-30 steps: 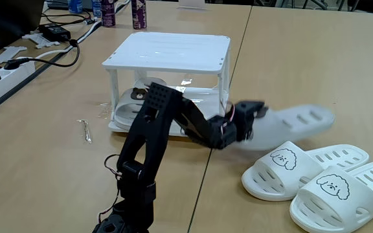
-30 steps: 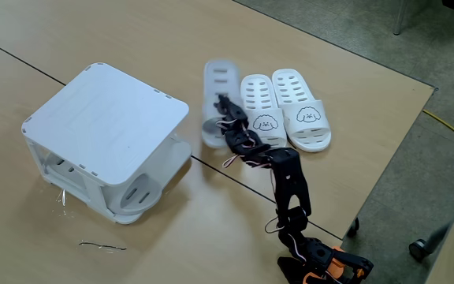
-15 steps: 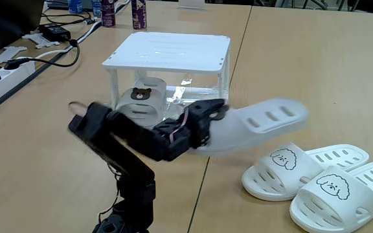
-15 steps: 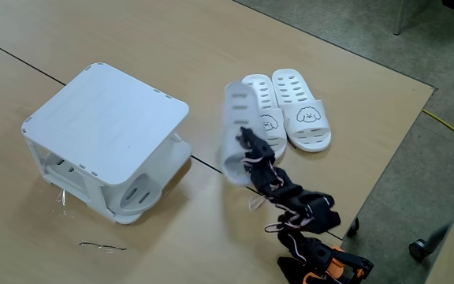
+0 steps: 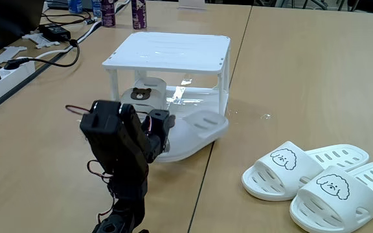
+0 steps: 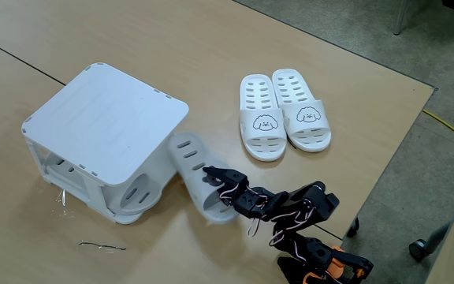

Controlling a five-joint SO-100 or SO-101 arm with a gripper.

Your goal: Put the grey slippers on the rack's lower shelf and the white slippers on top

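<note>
One grey slipper (image 5: 142,95) with a bear badge lies on the lower shelf (image 5: 203,98) of the white rack (image 5: 168,49), and shows at the rack's open side (image 6: 136,192). My gripper (image 5: 163,127) is shut on the strap of the second grey slipper (image 5: 193,131). That slipper lies low, with its heel at the rack's right front corner, and runs out from the rack (image 6: 105,122) as a grey slipper (image 6: 192,166) held by the gripper (image 6: 213,177). The white slippers (image 5: 316,178) (image 6: 282,114) lie side by side on the table, apart from the arm.
A power strip (image 5: 2,74), cables and bottles (image 5: 138,13) crowd the far left of the table in a fixed view. A small metal piece (image 5: 85,129) lies left of the rack. The table's edge (image 6: 385,170) runs close behind the arm's base, with floor beyond.
The arm folded back and swung towards the rack, carrying the grey slipper from beside the white slippers down to the rack's front corner.
</note>
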